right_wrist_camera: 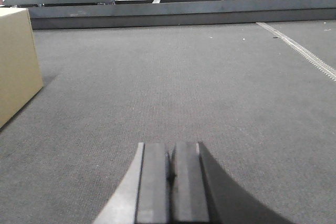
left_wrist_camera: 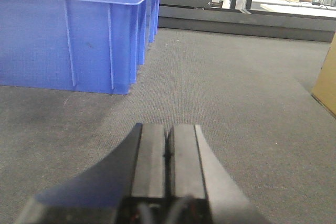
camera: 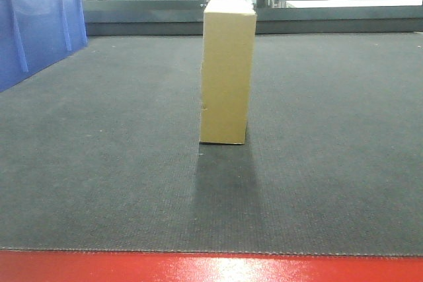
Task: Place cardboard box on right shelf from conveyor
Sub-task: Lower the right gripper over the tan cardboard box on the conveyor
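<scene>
Left fingers (left_wrist_camera: 152, 156): two pads pressed flat together, only a thin seam between them, nothing held. They sit low over the conveyor (camera: 99, 163); I cannot tell whether they touch the belt.

Right fingers (right_wrist_camera: 155, 182): the same. Two pads closed against each other, nothing gripped, low over the belt.

Cardboard box (camera: 228, 70): one, plain tan, narrow and tall. It stands upright on the conveyor with its narrow face toward the front camera and throws a shadow forward toward the red front edge (camera: 211, 269). My left wrist view shows only a corner of it at the right border; my right wrist view shows one side of it at the left border. So the box stands between my two sets of fingers, apart from both — no contact on either side.

Blue crate (left_wrist_camera: 68, 40): one, open-topped with ribbed walls, standing on the belt to the left of the box and well apart from it.

Count — one box, one crate, two pairs of fingers.
</scene>
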Tool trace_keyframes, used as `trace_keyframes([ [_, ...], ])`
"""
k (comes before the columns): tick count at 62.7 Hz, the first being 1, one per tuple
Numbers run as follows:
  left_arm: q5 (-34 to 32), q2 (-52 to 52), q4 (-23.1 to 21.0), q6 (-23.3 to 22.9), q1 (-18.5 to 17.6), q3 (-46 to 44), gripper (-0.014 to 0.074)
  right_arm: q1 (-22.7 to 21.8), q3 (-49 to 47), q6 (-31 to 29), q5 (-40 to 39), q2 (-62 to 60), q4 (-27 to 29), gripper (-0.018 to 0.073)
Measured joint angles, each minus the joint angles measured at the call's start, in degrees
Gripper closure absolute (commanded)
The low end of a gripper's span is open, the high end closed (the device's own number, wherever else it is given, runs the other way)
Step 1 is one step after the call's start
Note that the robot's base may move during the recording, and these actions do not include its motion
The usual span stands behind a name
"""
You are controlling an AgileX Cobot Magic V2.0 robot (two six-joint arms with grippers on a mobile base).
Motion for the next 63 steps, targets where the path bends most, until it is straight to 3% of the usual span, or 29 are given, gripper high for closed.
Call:
trace_keyframes([
  [63, 0.00, 0.00, 0.00, 0.00, 0.00, 0.00, 0.0715, 0.00, -1.40, 0.00, -0.12, 0.00, 0.00, 0.0525],
])
